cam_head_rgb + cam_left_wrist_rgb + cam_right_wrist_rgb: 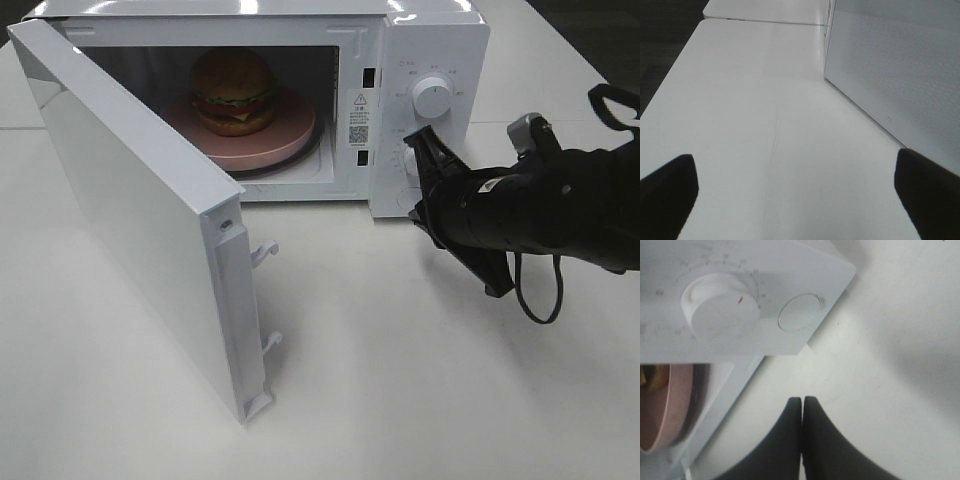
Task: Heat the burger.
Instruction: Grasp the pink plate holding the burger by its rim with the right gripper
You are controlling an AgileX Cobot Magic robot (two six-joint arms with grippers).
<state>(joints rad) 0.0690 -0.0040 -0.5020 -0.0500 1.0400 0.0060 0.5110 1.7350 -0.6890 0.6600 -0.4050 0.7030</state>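
Standing nearest, the open door [130, 220] juts across the table [400, 380], the 1 obstruction to heating; the left gripper [795, 195] hangs over bare tabletop, spread wide and empty. Behind it, the right gripper [801, 401], clamped together on nothing, points at the dial [432, 97] and round button [799, 311]. Farthest, the burger [233, 90] sits on the pink plate [290, 135] inside the microwave [440, 40]: judged light, glossy, slippery, its layers liable to shift, best taken across the bun's sides.

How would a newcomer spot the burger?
A white microwave stands on the table, door open. Inside lies a round pink plate, and the burger sits on it. Unlike the flat plate, it is tall, glossy brown, layered with green.
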